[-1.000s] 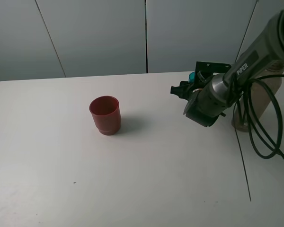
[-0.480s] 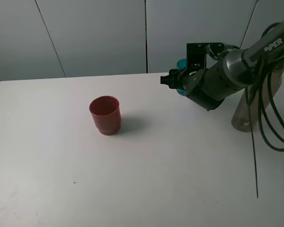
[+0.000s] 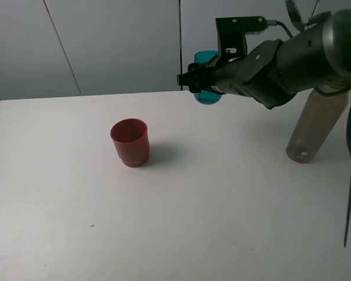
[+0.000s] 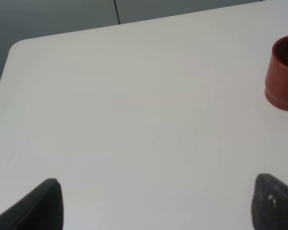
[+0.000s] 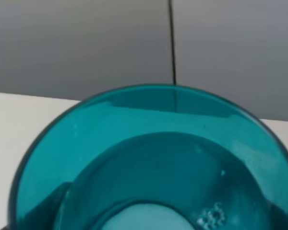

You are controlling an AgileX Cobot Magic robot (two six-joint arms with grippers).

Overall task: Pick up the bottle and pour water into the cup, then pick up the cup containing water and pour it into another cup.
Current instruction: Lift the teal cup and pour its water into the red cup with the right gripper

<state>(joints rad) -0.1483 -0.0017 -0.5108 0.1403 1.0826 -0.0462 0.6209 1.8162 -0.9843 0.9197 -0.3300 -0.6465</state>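
R gripper (image 3: 193, 81) clamped on teal cup (image 3: 209, 96), aloft, water inside, 2 o'clock of red cup (image 3: 130, 142). Bottle (image 3: 316, 126) upright at 3 o'clock, well apart; R arm (image 3: 292, 55) covers its neck. L gripper (image 4: 161, 203) wide, empty, over table (image 3: 210, 205).

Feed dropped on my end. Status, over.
Right gripper shut on teal cup, lifted, not yet over red cup. Left gripper open, empty. Bottle standing aside. Nothing between cups.
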